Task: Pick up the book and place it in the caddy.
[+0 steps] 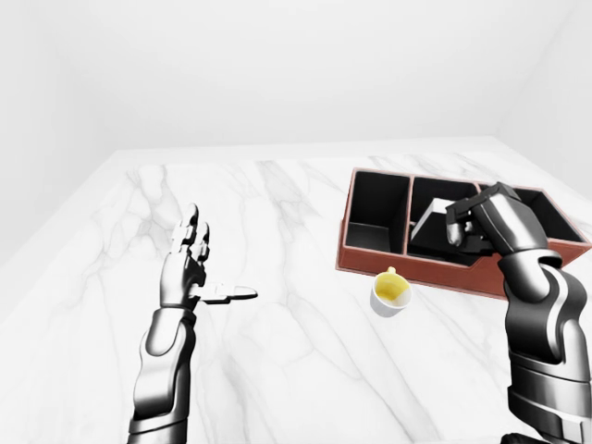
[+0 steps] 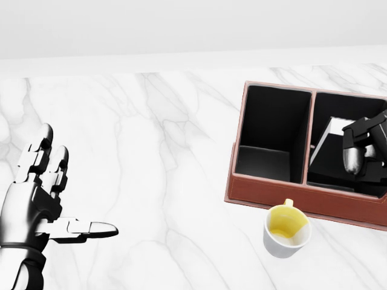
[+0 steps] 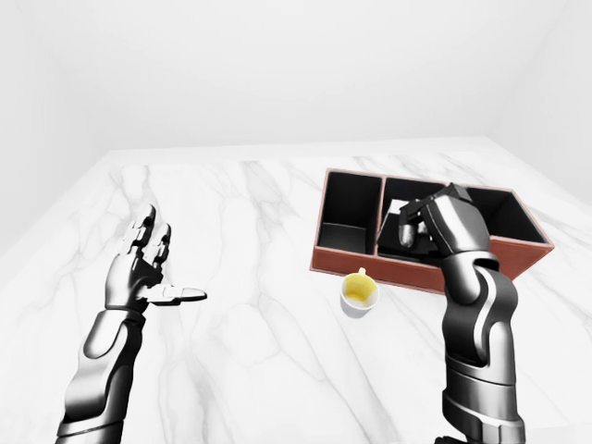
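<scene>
Nearest the camera, two metallic robot arms rise from the bottom edge of both eye views over a white marble tabletop (image 1: 296, 305); the left hand (image 2: 36, 202) hovers above the bare marble at the left of the head view, released, its fingers spread upward and its thumb pointing toward the view's right, holding nothing.

A little farther in, a small white cup (image 2: 286, 229) with a yellow inside stands on the marble, its handle turned toward a caddy and lying just beside the caddy's lower wall in the head view.

Beyond the cup sits the caddy (image 2: 272, 196), a reddish-brown tray with black-lined compartments; in the head view a tall compartment lies at the left, and a wider compartment lies at the right.

The right hand (image 2: 363, 151) reaches over that right compartment, its fingers curled around the book (image 2: 326, 151), grasping it; the book is dark with a pale page edge, tilted, and lies within the outline of the right compartment, close to the divider; whether it touches the compartment floor cannot be told.

Farthest off, the marble ends at a plain white wall (image 1: 277, 74).
</scene>
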Available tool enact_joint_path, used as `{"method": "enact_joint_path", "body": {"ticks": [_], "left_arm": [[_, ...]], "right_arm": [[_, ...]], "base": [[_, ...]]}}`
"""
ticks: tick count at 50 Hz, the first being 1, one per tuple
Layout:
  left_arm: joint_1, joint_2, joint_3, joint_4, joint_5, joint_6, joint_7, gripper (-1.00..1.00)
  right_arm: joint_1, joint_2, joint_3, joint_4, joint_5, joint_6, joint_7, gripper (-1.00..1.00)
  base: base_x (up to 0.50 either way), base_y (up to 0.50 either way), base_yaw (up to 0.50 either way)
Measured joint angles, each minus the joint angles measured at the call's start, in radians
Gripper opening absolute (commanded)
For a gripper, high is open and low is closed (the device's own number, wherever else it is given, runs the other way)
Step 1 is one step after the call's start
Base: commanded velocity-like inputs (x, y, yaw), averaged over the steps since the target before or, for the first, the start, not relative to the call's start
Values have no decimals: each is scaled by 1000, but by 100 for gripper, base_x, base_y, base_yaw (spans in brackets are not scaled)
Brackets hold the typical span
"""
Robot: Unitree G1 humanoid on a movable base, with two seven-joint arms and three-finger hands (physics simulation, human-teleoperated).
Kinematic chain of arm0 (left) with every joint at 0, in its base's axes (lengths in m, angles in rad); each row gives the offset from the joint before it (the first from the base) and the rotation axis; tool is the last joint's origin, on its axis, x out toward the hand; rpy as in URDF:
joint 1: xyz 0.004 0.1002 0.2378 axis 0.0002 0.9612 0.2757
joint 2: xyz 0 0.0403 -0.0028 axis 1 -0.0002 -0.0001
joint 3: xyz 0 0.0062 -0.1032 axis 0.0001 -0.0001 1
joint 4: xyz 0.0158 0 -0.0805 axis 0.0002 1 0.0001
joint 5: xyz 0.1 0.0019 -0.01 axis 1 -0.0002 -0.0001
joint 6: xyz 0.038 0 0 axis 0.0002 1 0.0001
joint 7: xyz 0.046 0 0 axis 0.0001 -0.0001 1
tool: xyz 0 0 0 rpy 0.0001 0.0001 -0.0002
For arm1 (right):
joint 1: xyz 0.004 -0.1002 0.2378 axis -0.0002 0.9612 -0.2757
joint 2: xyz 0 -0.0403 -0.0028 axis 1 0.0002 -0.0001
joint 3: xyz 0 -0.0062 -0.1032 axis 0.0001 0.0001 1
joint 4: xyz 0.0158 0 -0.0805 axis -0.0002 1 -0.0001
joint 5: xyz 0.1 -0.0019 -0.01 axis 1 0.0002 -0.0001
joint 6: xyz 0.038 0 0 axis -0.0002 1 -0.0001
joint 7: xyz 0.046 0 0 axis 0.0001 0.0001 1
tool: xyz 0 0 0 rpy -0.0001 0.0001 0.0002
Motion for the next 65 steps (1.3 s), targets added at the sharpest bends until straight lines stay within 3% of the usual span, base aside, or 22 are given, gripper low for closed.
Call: {"method": "enact_joint_path", "body": {"ticks": [30, 65], "left_arm": [[3, -7, -13, 4, 12, 0, 8, 100], [-4, -8, -19, 26, 16, 0, 11, 100]], "right_arm": [[-44, -60, 1, 164, 7, -4, -93, -100], [-122, -90, 62, 414, -10, -94, -215, -100]], "base": [[0, 0, 0], [0, 0, 0]]}}
